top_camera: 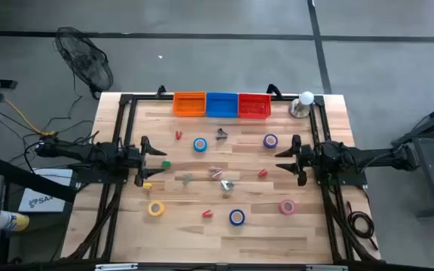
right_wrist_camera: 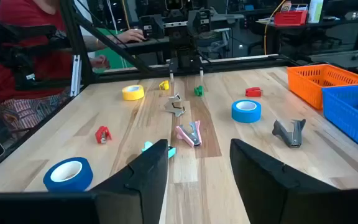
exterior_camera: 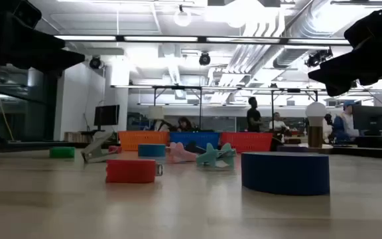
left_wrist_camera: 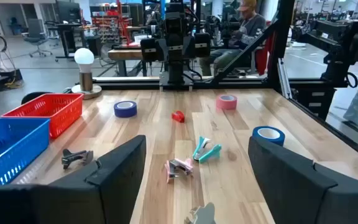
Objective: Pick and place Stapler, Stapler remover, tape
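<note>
Small ring-shaped tape rolls lie flat on the wooden table: blue [top_camera: 200, 144], purple [top_camera: 270, 141], yellow [top_camera: 155, 208], blue [top_camera: 236, 217] and pink [top_camera: 287, 206]. Between them lie small staplers and staple removers: pink [top_camera: 215, 172], teal [top_camera: 227, 184], grey [top_camera: 221, 135], and red ones [top_camera: 262, 173] [top_camera: 207, 214]. My left gripper [top_camera: 155, 160] stands open at the table's left, above the surface, pointing right. My right gripper [top_camera: 283, 159] stands open at the right, pointing left. Neither touches anything. In the wrist views the left gripper [left_wrist_camera: 197, 180] and the right gripper [right_wrist_camera: 197, 174] have the table and the things on it beyond their fingers.
An orange bin [top_camera: 189, 104], a blue bin [top_camera: 221, 104] and a red bin [top_camera: 254, 105] stand in a row at the far edge. A white ball on a metal base [top_camera: 303, 104] stands right of them. A black frame [top_camera: 126, 120] borders the table. People sit beyond.
</note>
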